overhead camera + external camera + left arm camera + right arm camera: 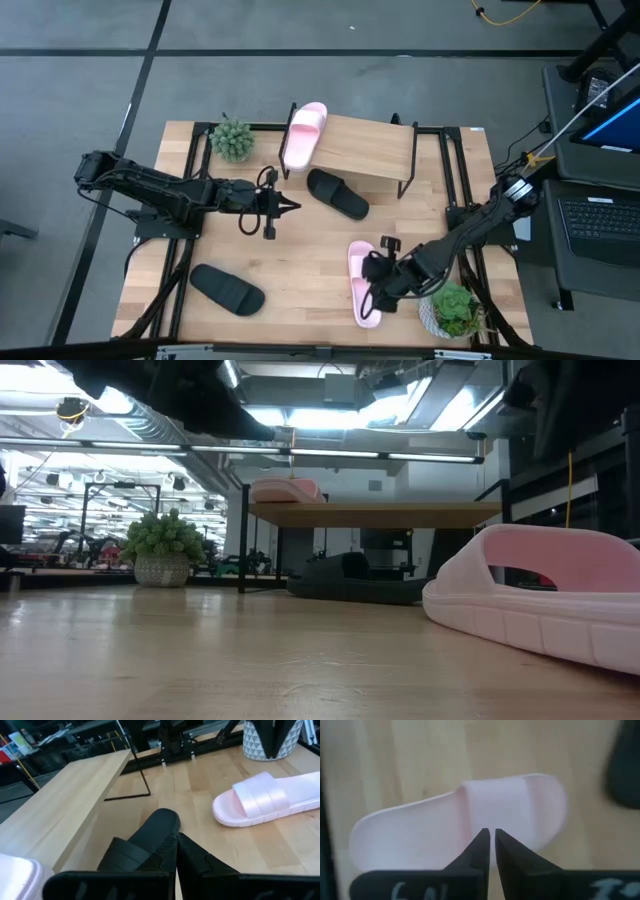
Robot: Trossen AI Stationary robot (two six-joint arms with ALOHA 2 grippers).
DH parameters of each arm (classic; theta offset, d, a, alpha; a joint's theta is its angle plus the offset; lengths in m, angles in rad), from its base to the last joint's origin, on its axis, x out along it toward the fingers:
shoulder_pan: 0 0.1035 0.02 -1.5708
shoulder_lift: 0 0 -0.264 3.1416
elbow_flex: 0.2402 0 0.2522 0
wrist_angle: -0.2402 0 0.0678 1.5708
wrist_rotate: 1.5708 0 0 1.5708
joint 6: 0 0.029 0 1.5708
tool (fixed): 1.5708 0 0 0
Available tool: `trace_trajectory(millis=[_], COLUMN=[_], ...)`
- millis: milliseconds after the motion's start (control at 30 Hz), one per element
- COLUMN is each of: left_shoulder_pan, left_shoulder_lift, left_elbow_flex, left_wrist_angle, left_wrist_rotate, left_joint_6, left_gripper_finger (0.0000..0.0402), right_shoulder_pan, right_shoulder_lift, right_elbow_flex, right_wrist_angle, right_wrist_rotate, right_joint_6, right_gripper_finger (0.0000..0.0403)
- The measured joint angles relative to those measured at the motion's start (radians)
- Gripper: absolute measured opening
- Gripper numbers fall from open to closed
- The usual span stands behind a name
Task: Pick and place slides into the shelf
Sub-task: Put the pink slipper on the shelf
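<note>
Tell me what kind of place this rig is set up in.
Probably a robotics lab or workshop. The low view shows an open hall with ceiling strip lights and exposed ducting behind the table; the high view shows a laptop beside it and a bare grey floor.

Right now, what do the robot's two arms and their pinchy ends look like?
Both arms are black and made of chunky jointed pieces. The left arm ends in a pointed left tool with black cables looping beside it. The right arm has a silver ring near its far end and a right tool with two dark, wedge-shaped fingers. White scribbled markings show on its black front bar.
</note>
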Motion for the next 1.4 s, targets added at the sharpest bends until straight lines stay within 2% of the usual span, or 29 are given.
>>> trace_trajectory(millis=[200, 600, 767, 933, 1067, 1400], left_shoulder_pan=[0.000, -0.001, -0.001, -0.001, -0.001, -0.001], left_shoulder_lift=[0.000, 0.000, 0.000, 0.000, 0.000, 0.000], left_elbow_flex=[0.000, 0.000, 0.000, 0.000, 0.000, 0.000], left_wrist_angle=[0.001, 0.002, 0.002, 0.002, 0.002, 0.000], left_wrist_rotate=[0.000, 0.000, 0.000, 0.000, 0.000, 0.000], left_joint_6=[-0.009, -0.029, -0.029, -0.028, -0.028, -0.027], left_gripper_finger=[0.0000, 0.0000, 0.0000, 0.0000, 0.0000, 0.0000], right_shoulder_pan=[0.021, 0.098, 0.109, 0.100, 0.097, 0.098], right_shoulder_lift=[0.045, 0.177, 0.200, 0.211, 0.213, 0.218], right_elbow_flex=[0.037, 0.207, 0.221, 0.221, 0.215, 0.214], right_wrist_angle=[0.044, -0.100, -0.135, -0.193, -0.229, -0.218], right_wrist_rotate=[-0.031, 0.038, 0.071, 0.097, 0.163, 0.163], right_joint_6=[-0.048, 0.015, 0.060, 0.072, 0.111, 0.109], right_gripper_finger=[0.0006, 0.0006, 0.0006, 0.0037, 0.0071, 0.0150])
